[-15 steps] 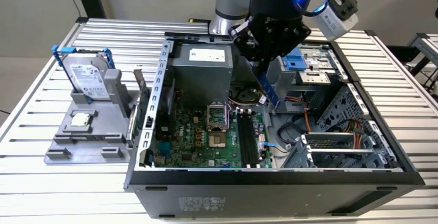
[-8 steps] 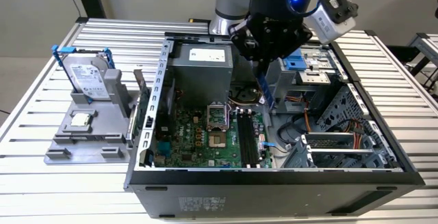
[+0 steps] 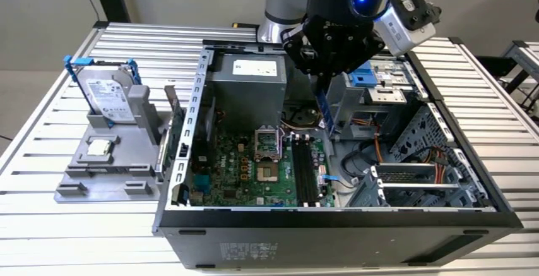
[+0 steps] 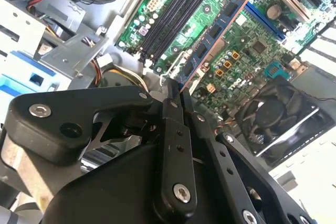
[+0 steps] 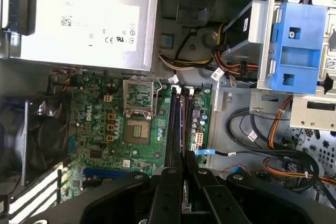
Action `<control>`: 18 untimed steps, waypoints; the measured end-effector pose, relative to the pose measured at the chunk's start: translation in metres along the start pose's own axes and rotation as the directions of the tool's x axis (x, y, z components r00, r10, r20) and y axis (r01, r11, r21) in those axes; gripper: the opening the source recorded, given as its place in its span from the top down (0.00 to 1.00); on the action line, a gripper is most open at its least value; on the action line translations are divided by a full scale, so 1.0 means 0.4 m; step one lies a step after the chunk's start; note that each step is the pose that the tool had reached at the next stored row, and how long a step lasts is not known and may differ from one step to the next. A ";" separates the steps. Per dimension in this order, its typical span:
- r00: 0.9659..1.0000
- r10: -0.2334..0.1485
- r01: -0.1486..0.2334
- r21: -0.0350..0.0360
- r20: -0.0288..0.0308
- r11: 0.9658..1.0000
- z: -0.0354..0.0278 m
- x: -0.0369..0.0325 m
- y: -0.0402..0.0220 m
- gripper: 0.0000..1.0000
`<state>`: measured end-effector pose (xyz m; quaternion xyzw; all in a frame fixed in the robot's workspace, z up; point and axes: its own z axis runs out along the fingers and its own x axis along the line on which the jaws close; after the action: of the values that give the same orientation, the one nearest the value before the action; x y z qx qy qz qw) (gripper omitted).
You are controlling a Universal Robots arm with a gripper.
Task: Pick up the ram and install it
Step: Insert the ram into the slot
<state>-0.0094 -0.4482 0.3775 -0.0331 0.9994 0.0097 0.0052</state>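
Soft, even room light; the computer case (image 3: 337,238) shades its interior, table slats (image 3: 67,238) gleam pale.

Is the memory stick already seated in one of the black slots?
No, the gripper holds the memory stick in the air above the motherboard, clear of the black slots.

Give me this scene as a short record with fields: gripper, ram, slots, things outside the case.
gripper: shut on the ram, over the open case
ram: hangs end down above the motherboard, not in a slot
slots: black, empty
outside the case: hard drive in a grey holder, at the exterior view's left
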 end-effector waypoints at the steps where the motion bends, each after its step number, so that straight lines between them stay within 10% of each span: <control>1: 1.000 0.000 0.000 0.000 0.000 1.000 0.000 0.000 0.000 1.00; 18: 1.000 0.004 -0.004 0.000 0.000 1.000 0.027 -0.058 -0.004 1.00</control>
<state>0.0140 -0.4482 0.3669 -0.0314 0.9994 0.0097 0.0053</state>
